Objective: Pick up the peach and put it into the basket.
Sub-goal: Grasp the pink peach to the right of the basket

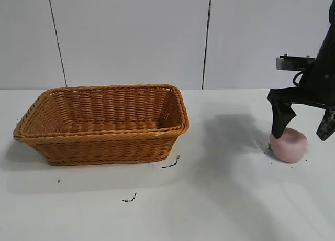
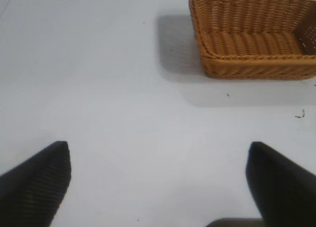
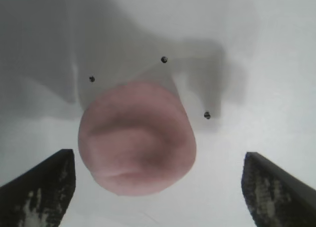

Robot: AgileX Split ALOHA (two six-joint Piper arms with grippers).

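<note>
The right gripper (image 1: 302, 127) was found lowered over the peach (image 1: 288, 145), its fingers (image 1: 281, 120) spread wide, one to each side of the fruit. The wrist view showed the peach (image 3: 137, 137) lying on the table (image 3: 276, 49) between the two fingertips with clear gaps on both sides; no grasp had been made. In the exterior view the nearer finger appeared at or just against the peach's edge; contact could not be confirmed. Small dark specks (image 3: 164, 59) lay on the surface just beside the fruit. The basket (image 1: 102, 123) stood well apart from this gripper, with bare table between. The left gripper (image 2: 158, 187) hung open above the table, the basket (image 2: 254, 34) ahead of it.
</note>
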